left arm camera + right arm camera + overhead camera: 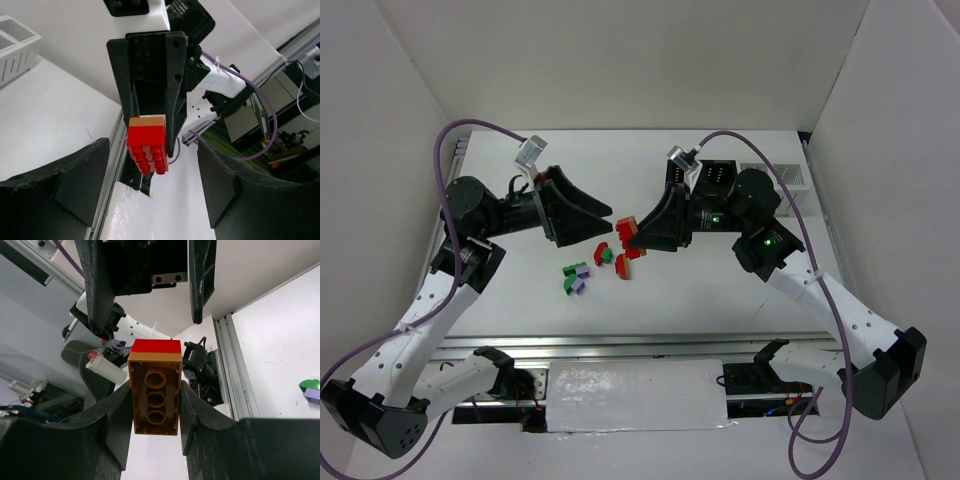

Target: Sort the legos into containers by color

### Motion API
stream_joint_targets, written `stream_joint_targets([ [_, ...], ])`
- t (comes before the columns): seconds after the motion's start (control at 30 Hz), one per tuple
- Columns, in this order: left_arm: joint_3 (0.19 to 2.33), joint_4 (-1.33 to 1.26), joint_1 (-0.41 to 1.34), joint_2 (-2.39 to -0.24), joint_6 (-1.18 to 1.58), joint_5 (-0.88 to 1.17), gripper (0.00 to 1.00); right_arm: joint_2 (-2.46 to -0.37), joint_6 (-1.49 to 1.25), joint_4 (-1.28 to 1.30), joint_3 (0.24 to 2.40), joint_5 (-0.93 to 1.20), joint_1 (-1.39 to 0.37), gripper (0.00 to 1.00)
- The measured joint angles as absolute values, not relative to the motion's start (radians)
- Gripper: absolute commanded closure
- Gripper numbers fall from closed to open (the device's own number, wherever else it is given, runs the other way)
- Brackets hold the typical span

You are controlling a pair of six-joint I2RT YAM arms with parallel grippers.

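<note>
My right gripper (632,233) (156,407) is shut on a brown-orange lego (155,395) with a red lego (156,346) (148,147) stuck to its far end, held above the table. My left gripper (607,213) (152,185) faces it, open, with its fingertips on either side of the red lego's studded end and not touching it. Loose legos lie on the table below: red ones (602,253) (625,268), a green one (608,256) and a green and purple cluster (576,279). The containers (720,176) stand at the back right behind the right arm, partly hidden.
A white ribbed bin (17,45) of the row shows at the left wrist view's upper left. White walls close in the table on three sides. A metal rail (640,345) runs along the near edge. Purple cables (445,180) loop over both arms.
</note>
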State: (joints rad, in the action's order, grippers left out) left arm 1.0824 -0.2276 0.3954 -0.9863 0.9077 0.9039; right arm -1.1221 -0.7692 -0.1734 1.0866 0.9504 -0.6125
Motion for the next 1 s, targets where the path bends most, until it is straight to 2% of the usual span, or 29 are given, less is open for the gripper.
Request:
stream_joint_targets([
  [0.3,1.077,-0.277,0.428,-1.018,0.948,0.938,0.27,-1.113,-0.772,-0.187,1.087,0.959,-0.611,0.96],
  [0.57,1.076,-0.27,0.452,-1.044,0.944,0.936,0.41,-1.113,-0.773,-0.194,1.087,0.962,-0.61,0.96],
  [0.67,1.076,-0.27,0.462,-1.054,0.947,0.938,0.58,-1.114,-0.77,-0.191,1.088,0.96,-0.61,0.96],
  [0.73,1.077,-0.273,0.467,-1.059,0.948,0.935,0.65,-1.115,-0.768,-0.187,1.088,0.962,-0.606,0.96],
  [0.83,1.08,-0.28,0.469,-1.069,0.949,0.935,0.87,-1.116,-0.765,-0.185,1.088,0.962,-0.601,0.96],
  [0.87,1.082,-0.283,0.469,-1.071,0.949,0.937,1.0,-1.116,-0.765,-0.184,1.089,0.963,-0.599,0.87],
  [0.9,1.084,-0.285,0.469,-1.077,0.949,0.939,1.0,-1.117,-0.765,-0.182,1.09,0.965,-0.598,0.75],
  [0.97,1.095,-0.283,0.469,-1.086,0.947,0.945,1.0,-1.119,-0.762,-0.178,1.094,0.966,-0.594,0.32],
  [1.0,1.106,-0.271,0.469,-1.093,0.941,0.945,1.0,-1.119,-0.764,-0.175,1.094,0.965,-0.591,0.31],
])
